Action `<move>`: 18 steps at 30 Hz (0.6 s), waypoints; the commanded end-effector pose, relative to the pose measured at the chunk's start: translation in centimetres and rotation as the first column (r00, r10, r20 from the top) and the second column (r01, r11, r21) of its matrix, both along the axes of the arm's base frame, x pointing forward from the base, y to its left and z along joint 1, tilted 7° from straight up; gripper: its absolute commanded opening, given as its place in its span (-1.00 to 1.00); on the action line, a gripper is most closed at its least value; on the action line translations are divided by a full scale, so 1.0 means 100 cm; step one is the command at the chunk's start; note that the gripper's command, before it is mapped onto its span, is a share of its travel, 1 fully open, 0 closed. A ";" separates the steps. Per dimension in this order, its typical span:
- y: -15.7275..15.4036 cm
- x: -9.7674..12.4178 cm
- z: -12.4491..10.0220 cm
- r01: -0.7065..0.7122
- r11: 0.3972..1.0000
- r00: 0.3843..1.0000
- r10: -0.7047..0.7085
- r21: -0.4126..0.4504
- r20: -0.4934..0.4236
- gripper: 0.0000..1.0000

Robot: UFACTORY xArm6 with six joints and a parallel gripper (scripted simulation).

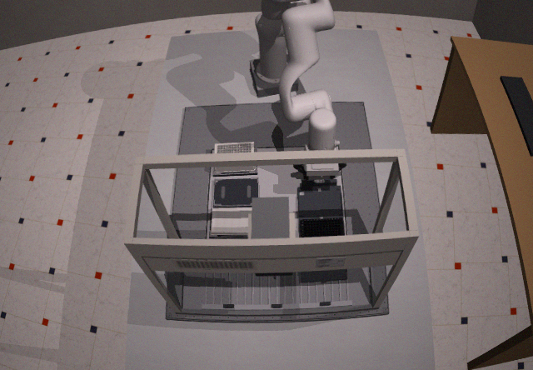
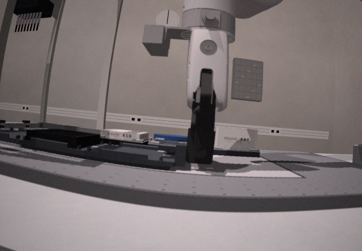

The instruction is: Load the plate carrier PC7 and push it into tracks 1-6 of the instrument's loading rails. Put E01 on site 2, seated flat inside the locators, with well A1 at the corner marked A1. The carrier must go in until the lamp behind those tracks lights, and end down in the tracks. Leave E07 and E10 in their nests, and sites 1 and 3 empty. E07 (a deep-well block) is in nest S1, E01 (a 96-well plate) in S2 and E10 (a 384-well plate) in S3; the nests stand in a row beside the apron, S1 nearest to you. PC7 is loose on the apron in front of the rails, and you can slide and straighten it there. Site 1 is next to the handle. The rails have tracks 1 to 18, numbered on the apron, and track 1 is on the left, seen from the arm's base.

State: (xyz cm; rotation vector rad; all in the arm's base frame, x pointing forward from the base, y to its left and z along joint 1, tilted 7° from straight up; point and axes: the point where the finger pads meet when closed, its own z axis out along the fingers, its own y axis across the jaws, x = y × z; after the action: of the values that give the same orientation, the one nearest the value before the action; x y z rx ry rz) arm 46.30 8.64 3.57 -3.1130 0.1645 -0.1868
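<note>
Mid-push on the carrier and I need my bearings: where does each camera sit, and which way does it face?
Top: high above the instrument's far side, looking down and back toward the arm's base; shows the whole arm reaching under the frame, carrier PC7 beyond it.
Exterior: low at deck level, looking across the apron; shows only the wrist and open gripper at the carrier's handle end, E10 and E07 behind.
Shared: gripper, carrier, nests.

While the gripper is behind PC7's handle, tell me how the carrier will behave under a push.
PC7 looks long, low and rigid, so it should slide flat rather than tip. Pushed at one end by the open gripper, it may yaw. The dark plate aboard might shift.
</note>
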 end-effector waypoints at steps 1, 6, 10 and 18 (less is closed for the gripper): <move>0.000 0.007 0.002 0.000 1.000 1.000 0.000 0.001 0.004 0.63; -0.001 0.012 0.003 0.000 1.000 1.000 0.000 0.001 0.004 0.63; -0.001 0.014 0.003 0.000 1.000 1.000 0.000 0.001 0.004 0.63; -0.002 0.022 0.004 0.000 1.000 1.000 0.000 0.001 0.004 0.63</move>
State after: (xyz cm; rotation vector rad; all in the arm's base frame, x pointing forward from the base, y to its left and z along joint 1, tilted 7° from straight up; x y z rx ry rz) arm 47.88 8.47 3.76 -3.1129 0.1645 -0.1868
